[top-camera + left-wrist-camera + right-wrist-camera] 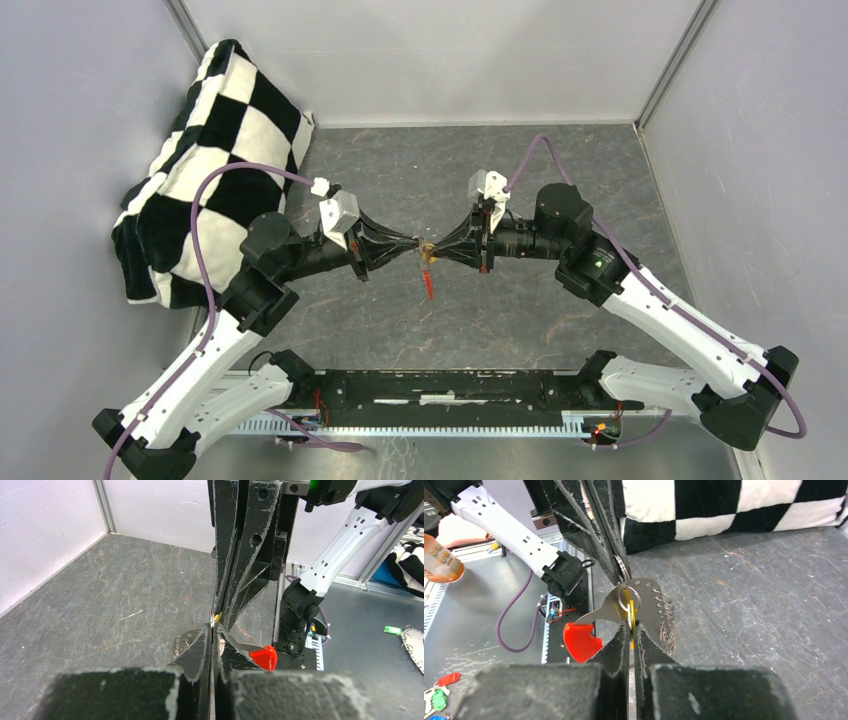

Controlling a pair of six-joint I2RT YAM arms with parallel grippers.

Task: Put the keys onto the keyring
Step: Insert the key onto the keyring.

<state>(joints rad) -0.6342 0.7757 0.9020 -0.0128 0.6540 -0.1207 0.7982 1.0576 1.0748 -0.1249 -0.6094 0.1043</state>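
Note:
Both grippers meet fingertip to fingertip above the middle of the table. My left gripper [212, 630] [413, 243] is shut on the keyring assembly. That assembly is a flat grey metal plate [644, 600] with a bright red end [580, 641] [264, 657] [429, 283], a thin silver ring [629, 598] and several wire loops [667, 625]. My right gripper [633, 627] [441, 250] is shut on a slim key with a yellow head [630, 614] [216, 616]. The key's head sits at the silver ring. Whether the key passes through the ring cannot be told.
A black-and-white checkered cushion [210, 160] leans in the far left corner. Grey walls close the table on three sides. Small coloured tags [439, 692] and a green tag [392, 629] lie off the table, beyond its near edge.

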